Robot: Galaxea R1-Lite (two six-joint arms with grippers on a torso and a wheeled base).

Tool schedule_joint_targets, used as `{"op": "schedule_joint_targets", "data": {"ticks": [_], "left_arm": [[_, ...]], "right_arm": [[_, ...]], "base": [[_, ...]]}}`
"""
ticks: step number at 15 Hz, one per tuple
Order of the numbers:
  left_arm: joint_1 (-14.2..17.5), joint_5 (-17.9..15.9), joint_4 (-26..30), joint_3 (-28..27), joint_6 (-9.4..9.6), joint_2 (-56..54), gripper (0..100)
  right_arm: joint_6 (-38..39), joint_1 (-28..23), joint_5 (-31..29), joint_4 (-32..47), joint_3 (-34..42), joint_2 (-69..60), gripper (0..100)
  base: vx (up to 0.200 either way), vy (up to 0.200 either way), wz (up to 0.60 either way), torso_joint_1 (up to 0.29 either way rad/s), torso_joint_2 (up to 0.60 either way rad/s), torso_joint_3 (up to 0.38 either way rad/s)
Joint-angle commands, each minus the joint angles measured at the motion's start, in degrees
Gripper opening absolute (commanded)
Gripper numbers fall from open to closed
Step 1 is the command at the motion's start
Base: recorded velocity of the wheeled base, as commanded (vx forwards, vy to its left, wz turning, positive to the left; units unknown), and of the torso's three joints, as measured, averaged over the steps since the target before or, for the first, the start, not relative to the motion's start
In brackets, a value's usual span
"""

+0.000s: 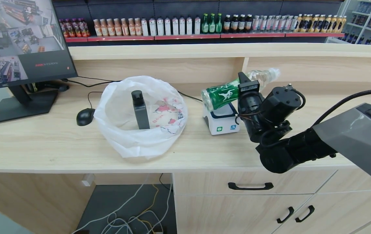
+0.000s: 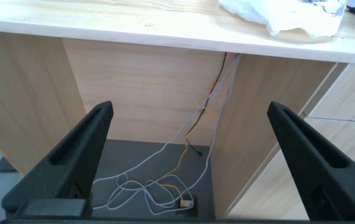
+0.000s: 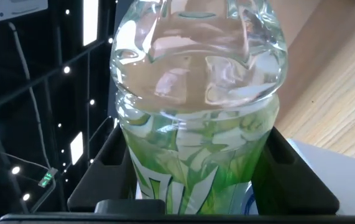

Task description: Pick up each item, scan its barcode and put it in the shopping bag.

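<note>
Bottle with a green label lies on its side, pinched across its middle by my right claw. It is just above the white scanner on the counter; it may be touching the scanner's top, I can't be sure. Near the scanner sits the white bag, open, with a dark flask upright inside. My left claw is spread wide in front of the counter edge, holding nothing, with cables on the floor beyond it.
</note>
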Motion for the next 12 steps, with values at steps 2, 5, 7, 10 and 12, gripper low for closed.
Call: {"op": "schedule_joint_targets", "data": {"ticks": [2, 5, 7, 10, 12], "left_arm": [[0.0, 0.0, 0.0, 0.0, -0.02, 0.0, 100], [0.0, 0.0, 0.0, 0.0, -0.02, 0.0, 100], [0.0, 0.0, 0.0, 0.0, -0.02, 0.0, 100], [0.0, 0.0, 0.0, 0.0, -0.11, 0.0, 100], [0.0, 0.0, 0.0, 0.0, -0.02, 0.0, 100]], "right_arm": [[0.1, -0.3, 0.0, -0.2, 0.0, 0.5, 0], [1.3, -0.7, -0.1, -0.2, 0.3, 0.6, 0], [1.3, -0.7, -0.1, -0.3, 0.2, 0.6, 0], [1.3, -0.7, -0.1, -0.3, 0.3, 0.6, 0], [1.4, -0.6, -0.2, -0.3, 0.4, 0.6, 0]], "base": [[0.000, 0.000, 0.00, 0.000, 0.00, 0.000], [0.000, 0.000, 0.00, 0.000, 0.00, 0.000], [0.000, 0.000, 0.00, 0.000, 0.00, 0.000], [0.000, 0.000, 0.00, 0.000, 0.00, 0.000], [0.000, 0.000, 0.00, 0.000, 0.00, 0.000]]}}
